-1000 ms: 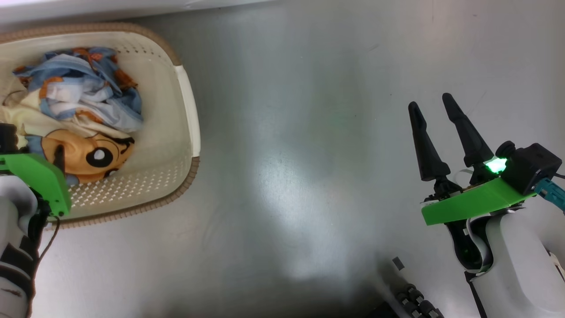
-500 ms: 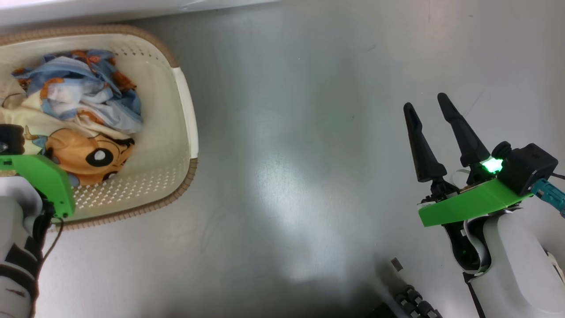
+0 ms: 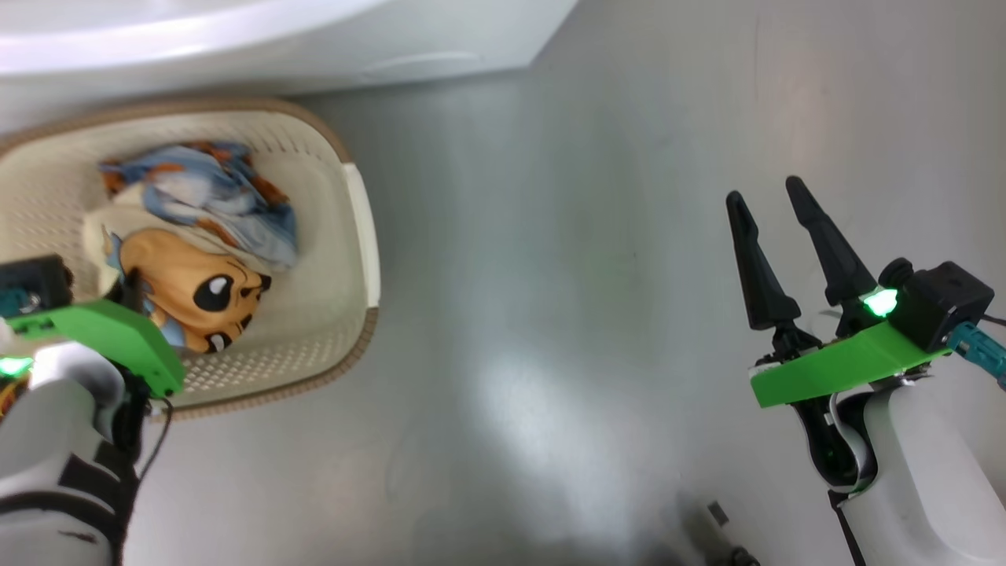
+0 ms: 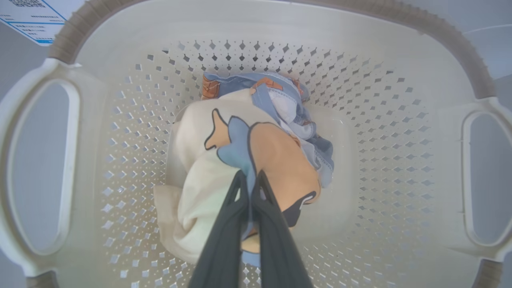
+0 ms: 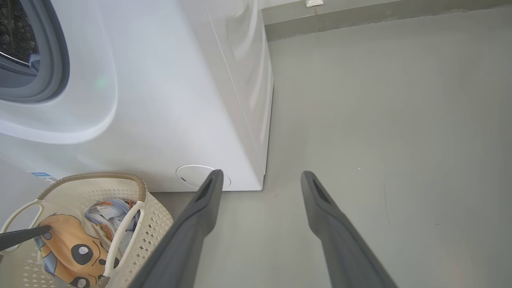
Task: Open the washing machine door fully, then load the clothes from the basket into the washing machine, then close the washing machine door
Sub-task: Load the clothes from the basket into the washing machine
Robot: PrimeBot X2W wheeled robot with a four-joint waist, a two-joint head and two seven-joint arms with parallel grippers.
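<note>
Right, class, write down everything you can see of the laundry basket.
The basket is cream plastic and rectangular, its walls punched with small diamond holes, with a brown woven-look rim and a looped handle at each short end. It stands upright on the grey floor at the foot of the washing machine. The clothes lie inside, pinched by the left gripper.

Clothes [image 4: 272,152] lie in the basket [image 4: 400,120] before the washing machine [image 5: 168,100]

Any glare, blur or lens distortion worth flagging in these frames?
Head view: broad glare patch on the floor, clothes slightly smeared. Left wrist view: sharp and evenly lit, but the basket rim bows from the wide lens. Right wrist view: washing machine edges curve; soft sheen on its front.
</note>
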